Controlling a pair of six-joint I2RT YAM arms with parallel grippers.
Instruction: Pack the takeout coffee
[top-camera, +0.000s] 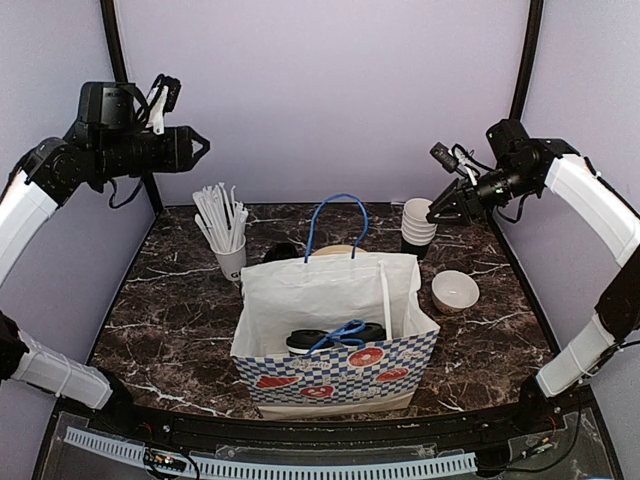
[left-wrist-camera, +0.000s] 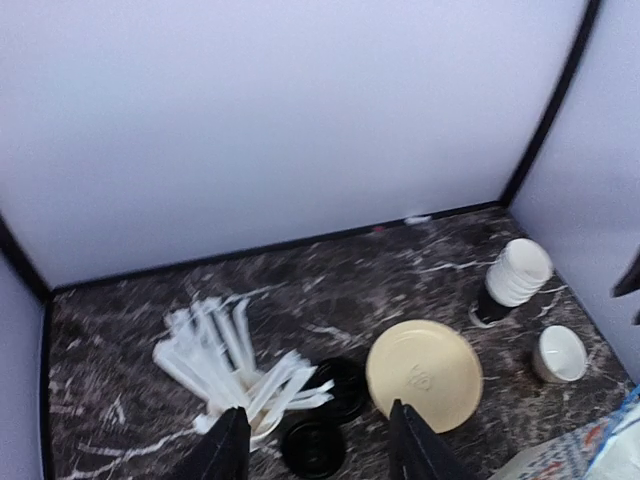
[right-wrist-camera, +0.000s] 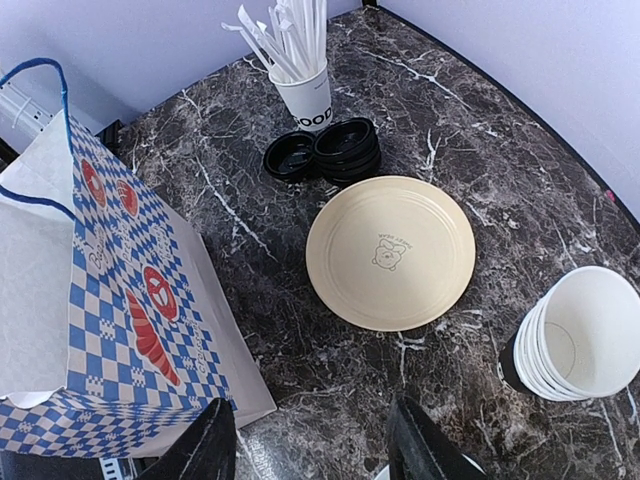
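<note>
Both arms are held up high. The left gripper (top-camera: 203, 148) is at the upper left and the right gripper (top-camera: 435, 213) is at the upper right. Both jaws are seen open, with nothing held. Two lidded coffee cups (top-camera: 305, 340) are seen inside one paper bag (top-camera: 330, 375) in the middle. One stack of empty cups (top-camera: 418, 225), one plate (right-wrist-camera: 390, 250), one bowl (top-camera: 455, 290) and two piles of lids (right-wrist-camera: 348, 148) are counted.

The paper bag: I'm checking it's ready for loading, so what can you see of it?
The paper bag is white, with a blue-and-white checked band bearing red pictures low down. It stands upright and open on the dark marble table, one blue cord handle raised, the other drooped inside over a black-lidded cup.
</note>
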